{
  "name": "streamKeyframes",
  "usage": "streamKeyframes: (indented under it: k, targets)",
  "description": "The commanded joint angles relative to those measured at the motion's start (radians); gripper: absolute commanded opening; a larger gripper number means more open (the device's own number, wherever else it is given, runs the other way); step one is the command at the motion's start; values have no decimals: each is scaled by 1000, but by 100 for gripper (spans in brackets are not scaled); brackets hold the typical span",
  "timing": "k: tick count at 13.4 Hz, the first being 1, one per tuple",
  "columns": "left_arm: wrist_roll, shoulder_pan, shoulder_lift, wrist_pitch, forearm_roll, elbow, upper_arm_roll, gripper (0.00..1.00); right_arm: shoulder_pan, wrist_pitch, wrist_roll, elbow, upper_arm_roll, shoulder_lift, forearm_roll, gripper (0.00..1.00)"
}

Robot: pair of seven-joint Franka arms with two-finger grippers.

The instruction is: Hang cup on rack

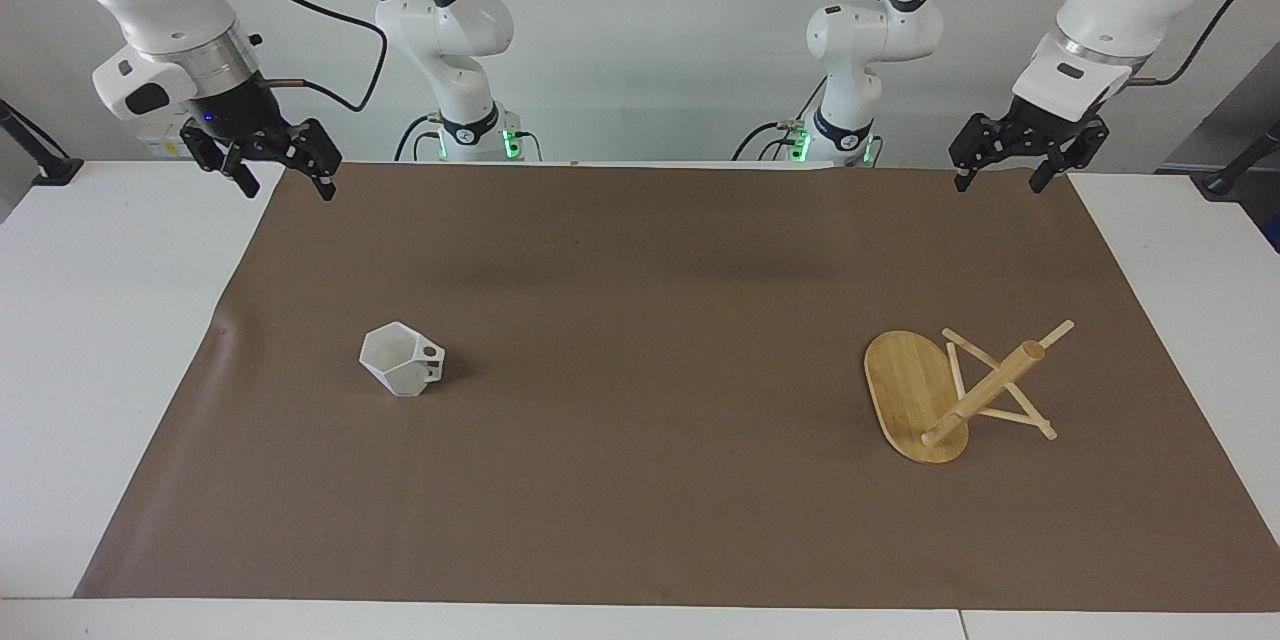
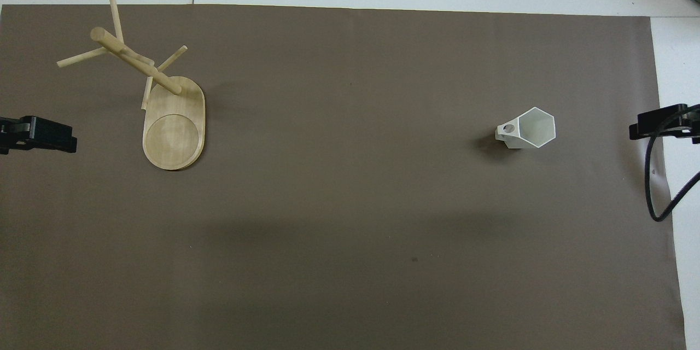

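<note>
Cup (image 1: 401, 360) far from rack (image 1: 955, 390): prob light, rigid, slick, chippable; grab rim wall/handle w/ right claw (image 1: 283, 176), spread; left claw (image 1: 1003, 172) spread too.

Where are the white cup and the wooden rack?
cup (image 1: 400, 362), facing view, on its faceted side wall.
rack (image 1: 905, 390), facing view, on the bare top of its oval base.

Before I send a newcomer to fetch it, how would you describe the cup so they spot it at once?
Start from the brown mat that covers most of the table and look toward the right arm's end of it. There the cup stands alone and upright, well apart from the wooden rack at the left arm's end. It is small, matte white and faceted, with a six-sided rim and a blocky handle pierced by a round hole.
</note>
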Motion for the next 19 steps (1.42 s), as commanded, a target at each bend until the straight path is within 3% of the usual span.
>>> streamKeyframes:
  k: [1, 5, 11, 19]
  targets:
    - [8, 0, -23, 1, 11, -23, -13, 100, -4, 74, -26, -63, -6, -32, -8, 100]
    - [5, 9, -23, 1, 11, -26, -13, 100, -4, 239, -29, -172, -10, -61, -8, 100]
    - [6, 1, -38, 32, 9, -68, -14, 100, -2, 385, -23, -223, -12, -29, -8, 100]
    - [1, 1, -49, 50, 9, -85, -16, 100, 0, 548, -28, -292, -9, 109, -10, 100]
